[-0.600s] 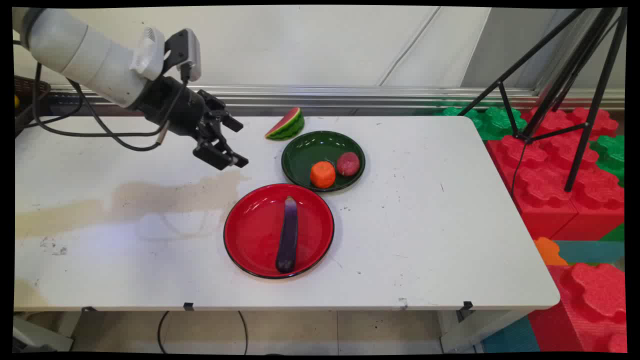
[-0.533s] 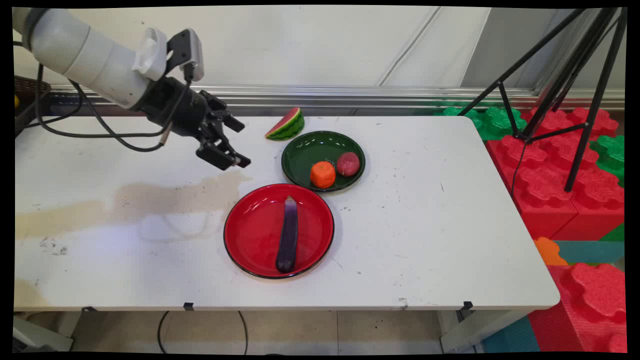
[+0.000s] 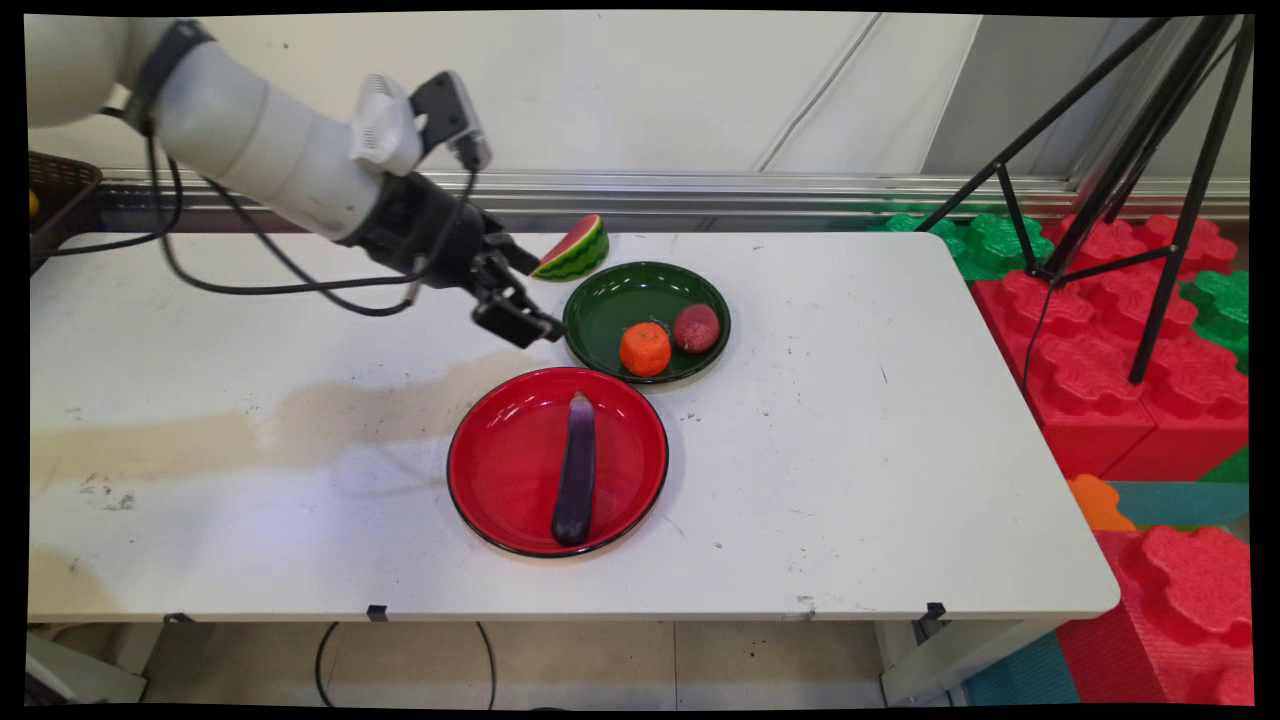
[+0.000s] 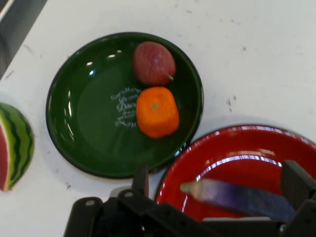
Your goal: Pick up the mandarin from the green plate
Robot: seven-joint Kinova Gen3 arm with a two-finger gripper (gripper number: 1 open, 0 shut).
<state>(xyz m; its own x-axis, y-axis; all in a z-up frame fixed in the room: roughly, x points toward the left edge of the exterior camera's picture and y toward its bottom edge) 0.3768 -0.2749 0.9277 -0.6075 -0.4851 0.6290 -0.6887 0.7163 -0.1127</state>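
My black gripper (image 3: 545, 298) hangs open and empty above the table, just left of the green plate (image 3: 610, 300) and in front of a watermelon slice (image 3: 572, 248). On that plate sit an orange (image 3: 645, 348) and a dark red fruit (image 3: 696, 327). In front lies a red plate (image 3: 500, 470) with a purple eggplant (image 3: 575, 470) on it. In the hand view the gripper (image 4: 217, 182) frames the red plate (image 4: 237, 153) and the eggplant's tip (image 4: 237, 195); beyond are the green plate (image 4: 84, 113), orange (image 4: 157, 111), red fruit (image 4: 153, 62) and watermelon slice (image 4: 15, 143).
The arm's brownish shadow (image 3: 250, 420) runs across the white table (image 3: 850, 480) on its left half. A black tripod (image 3: 1150, 150) and red and green foam blocks (image 3: 1100, 380) stand to the right of the table. A dark basket (image 3: 55, 185) sits at the far left.
The arm has swung to the right, carrying the open gripper from farther left to the green plate's left rim. Fruit and plates have not moved.
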